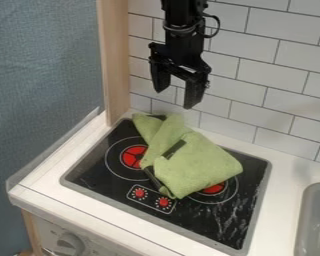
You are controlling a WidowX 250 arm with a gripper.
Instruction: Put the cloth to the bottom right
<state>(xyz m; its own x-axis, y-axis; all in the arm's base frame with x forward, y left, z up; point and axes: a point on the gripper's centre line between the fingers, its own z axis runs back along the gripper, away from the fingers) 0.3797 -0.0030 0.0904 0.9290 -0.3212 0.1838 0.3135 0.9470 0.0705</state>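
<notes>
The black gripper (178, 100) hangs near the top centre of the camera view, in front of the tiled wall and above the back of the stove. Its two fingers stand apart, open, with nothing between them. Below it a green cloth (201, 167) lies crumpled and folded on the black stove top (116, 182), apart from the gripper. The cloth spreads from the stove's back edge toward its middle and partly hides the right burner. Dark patches show between its folds.
A grey sink (315, 225) is at the right edge. Two red knobs are at the stove's front left. A wooden post (114, 65) stands at the back left corner, and a white tiled wall (256, 75) rises behind the white counter (42, 185).
</notes>
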